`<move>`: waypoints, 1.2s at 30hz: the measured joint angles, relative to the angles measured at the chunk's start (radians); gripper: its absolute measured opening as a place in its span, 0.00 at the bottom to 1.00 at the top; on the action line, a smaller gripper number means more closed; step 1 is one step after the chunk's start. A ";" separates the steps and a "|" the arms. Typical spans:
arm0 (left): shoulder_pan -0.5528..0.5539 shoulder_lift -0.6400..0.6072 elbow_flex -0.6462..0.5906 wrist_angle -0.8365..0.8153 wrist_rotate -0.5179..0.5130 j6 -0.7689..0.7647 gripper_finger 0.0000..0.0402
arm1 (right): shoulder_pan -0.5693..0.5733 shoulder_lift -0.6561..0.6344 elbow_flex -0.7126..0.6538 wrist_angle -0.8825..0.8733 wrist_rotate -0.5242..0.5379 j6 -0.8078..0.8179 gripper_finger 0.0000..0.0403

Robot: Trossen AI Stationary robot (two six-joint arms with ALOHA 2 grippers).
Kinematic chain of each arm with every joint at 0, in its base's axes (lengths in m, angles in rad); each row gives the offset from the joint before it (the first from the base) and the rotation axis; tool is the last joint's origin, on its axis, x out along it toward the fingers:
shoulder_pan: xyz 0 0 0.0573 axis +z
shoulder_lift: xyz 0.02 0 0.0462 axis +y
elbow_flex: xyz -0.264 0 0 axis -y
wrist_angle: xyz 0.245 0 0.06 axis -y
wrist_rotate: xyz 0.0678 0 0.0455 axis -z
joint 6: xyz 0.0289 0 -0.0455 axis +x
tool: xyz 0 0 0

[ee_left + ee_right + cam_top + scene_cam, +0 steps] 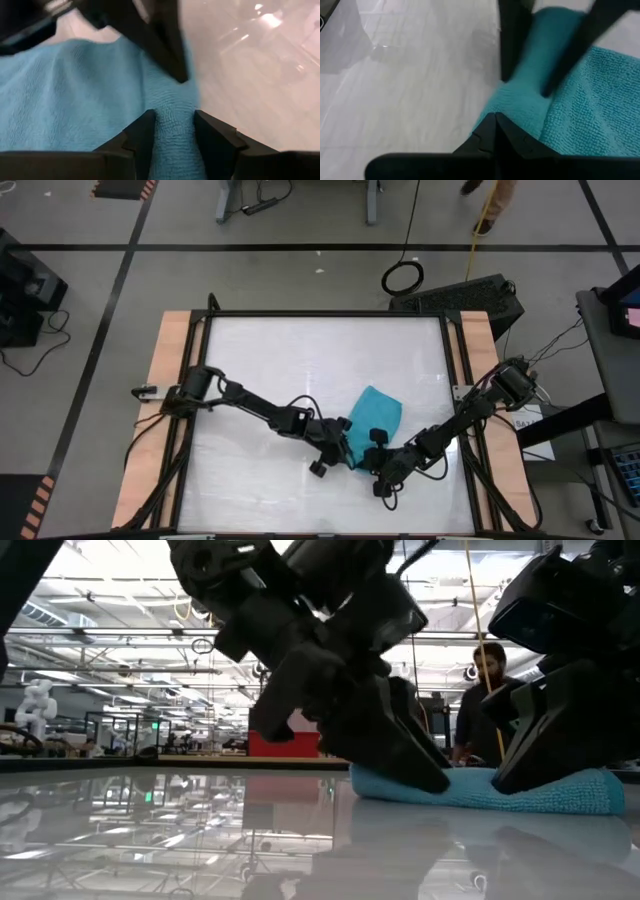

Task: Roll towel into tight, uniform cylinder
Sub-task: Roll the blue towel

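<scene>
Pinching a fold of the towel (172, 145) near the table's (260, 350) front with the left claw (172, 132), right claw (492, 130) pressed together beside it, so could roll crooked if the fold slips.

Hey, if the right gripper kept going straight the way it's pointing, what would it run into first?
Probably the towel edge it already meets, then the table top; depth is unclear.
</scene>
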 joint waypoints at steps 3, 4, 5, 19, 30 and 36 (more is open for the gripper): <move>0.014 0.002 0.000 0.007 0.001 -0.022 0.36 | 0.001 0.000 0.000 0.003 -0.021 -0.001 0.00; 0.017 0.002 0.000 0.010 0.001 -0.024 0.36 | 0.001 0.000 0.000 0.005 -0.028 -0.001 0.00; 0.020 0.003 0.000 0.009 0.001 -0.025 0.36 | 0.001 0.000 0.000 0.006 -0.036 -0.001 0.00; 0.041 0.053 0.004 0.020 0.080 -0.058 0.36 | 0.009 -0.151 -0.001 -0.078 0.010 -0.064 0.13; 0.046 0.053 0.003 -0.005 0.078 -0.089 0.36 | -0.007 -0.312 -0.001 -0.688 0.242 0.341 0.23; 0.052 0.053 0.003 -0.023 0.080 -0.153 0.36 | -0.079 -0.281 -0.001 -0.697 0.178 0.299 0.20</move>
